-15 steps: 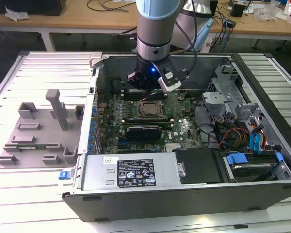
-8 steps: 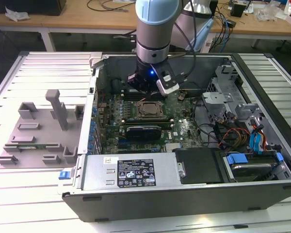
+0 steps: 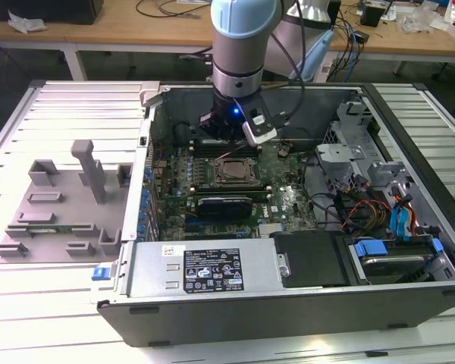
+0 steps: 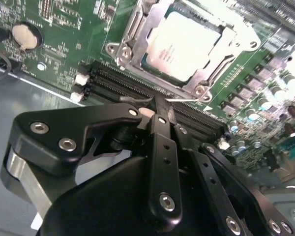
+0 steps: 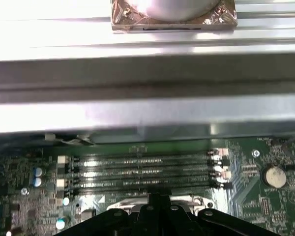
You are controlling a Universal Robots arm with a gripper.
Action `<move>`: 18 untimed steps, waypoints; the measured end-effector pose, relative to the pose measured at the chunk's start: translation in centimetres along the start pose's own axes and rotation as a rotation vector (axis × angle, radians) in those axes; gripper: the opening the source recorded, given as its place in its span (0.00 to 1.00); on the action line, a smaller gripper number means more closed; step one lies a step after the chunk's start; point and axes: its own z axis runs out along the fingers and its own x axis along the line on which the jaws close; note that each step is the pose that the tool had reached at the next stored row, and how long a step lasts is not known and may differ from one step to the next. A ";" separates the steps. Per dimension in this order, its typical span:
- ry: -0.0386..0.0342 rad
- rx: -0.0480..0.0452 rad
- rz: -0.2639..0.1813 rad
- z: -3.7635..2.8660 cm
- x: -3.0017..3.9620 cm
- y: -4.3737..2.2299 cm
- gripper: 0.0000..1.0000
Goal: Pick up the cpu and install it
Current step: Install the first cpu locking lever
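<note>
Cpu (image 4: pixel 179 44) seemingly seated — case (image 3: pixel 288 312) on slatted table (image 3: pixel 61 106).

Arm (image 3: pixel 243 45) upright, wrist pointing straight down, hand (image 4: pixel 159 102) low, fingers (image 4: pixel 163 147) pressed together

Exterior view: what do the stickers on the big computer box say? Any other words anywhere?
Black rectangular sticker on the silver metal cover: white print, too small to read.
Small pale sticker beside it: too small.
Shiny silver square cpu in the second wrist view: print washed out.
Green motherboard: markings blurred.
</note>
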 end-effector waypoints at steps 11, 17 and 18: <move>-0.0225 0.0029 0.108 1.08 -0.17 -0.10 0.11; -0.0268 0.0036 0.129 1.25 -0.24 -0.13 0.11; -0.0269 0.0035 0.129 1.27 -0.24 -0.13 0.11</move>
